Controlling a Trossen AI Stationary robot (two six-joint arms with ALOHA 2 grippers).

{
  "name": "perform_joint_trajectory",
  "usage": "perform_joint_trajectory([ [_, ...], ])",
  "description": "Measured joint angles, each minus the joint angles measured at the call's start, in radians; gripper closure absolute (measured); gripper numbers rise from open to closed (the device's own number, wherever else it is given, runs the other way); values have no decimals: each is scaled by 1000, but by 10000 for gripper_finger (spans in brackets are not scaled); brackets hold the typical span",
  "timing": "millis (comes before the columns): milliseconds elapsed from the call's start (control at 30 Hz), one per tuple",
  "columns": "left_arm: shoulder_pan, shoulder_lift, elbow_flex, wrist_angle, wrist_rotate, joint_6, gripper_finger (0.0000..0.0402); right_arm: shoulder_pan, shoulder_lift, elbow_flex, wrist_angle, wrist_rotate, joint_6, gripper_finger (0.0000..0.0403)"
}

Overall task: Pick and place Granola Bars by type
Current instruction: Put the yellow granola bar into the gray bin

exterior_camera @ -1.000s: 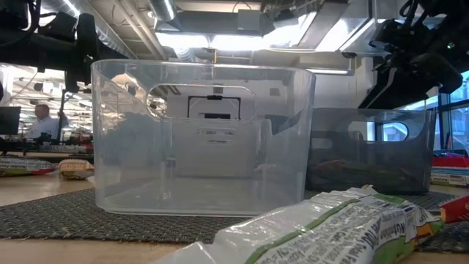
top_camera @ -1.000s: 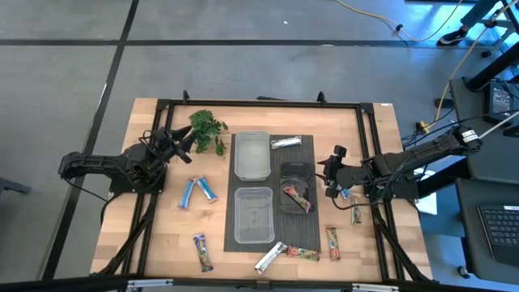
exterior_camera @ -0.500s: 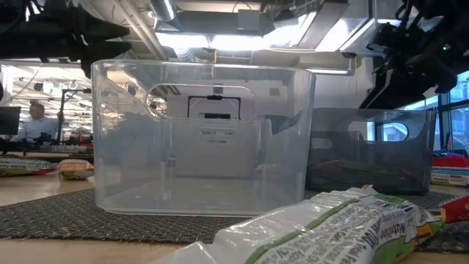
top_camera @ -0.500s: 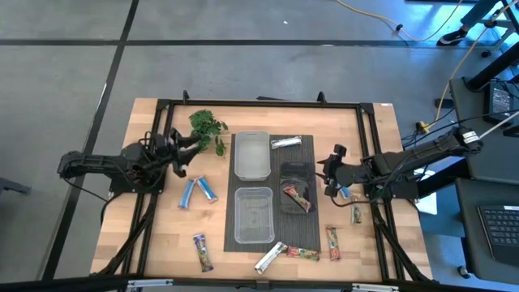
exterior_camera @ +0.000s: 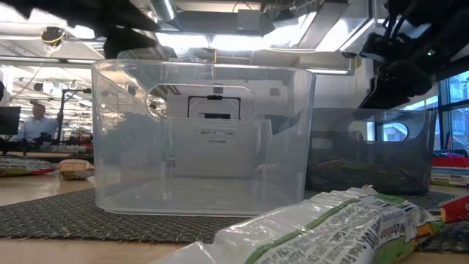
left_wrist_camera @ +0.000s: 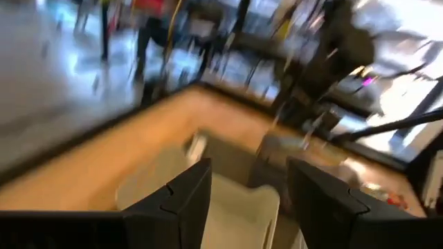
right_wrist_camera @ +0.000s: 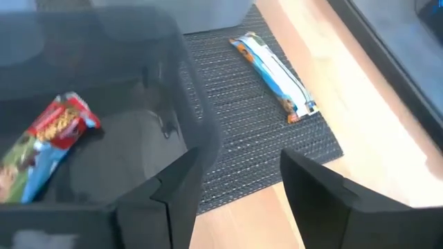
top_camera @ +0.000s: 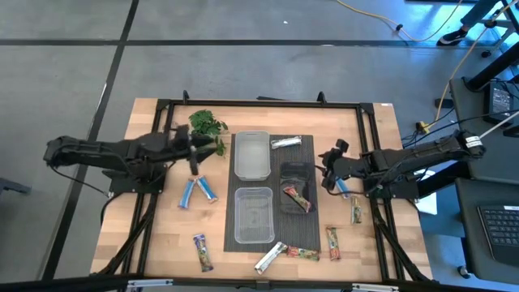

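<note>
We see left tool [top_camera: 195, 154] spread, empty, high beside leafy plant; right tool [top_camera: 328, 168] spread, empty, beside dark tub [top_camera: 295, 172].

The left gripper [top_camera: 193, 154] now reaches farther from the table's left edge toward the middle, hanging above the wood beside the leafy sprig [top_camera: 208, 128]. The right gripper [top_camera: 328, 162] sits slightly nearer the table's far edge.
</note>
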Motion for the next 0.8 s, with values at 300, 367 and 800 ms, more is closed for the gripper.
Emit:
perform_joint_trajectory([
  [300, -32, 387, 359, -570, -21, -447, 246, -44, 0, 0, -1, -2, 47, 205],
  [367, -53, 457, 394, -638, -17, -557, 254, -44, 0, 0, -6, -3, 47, 205],
  [800, -164, 714, 408, -661, 161, -997, 274, -44, 0, 0, -13, -110, -55, 205],
])
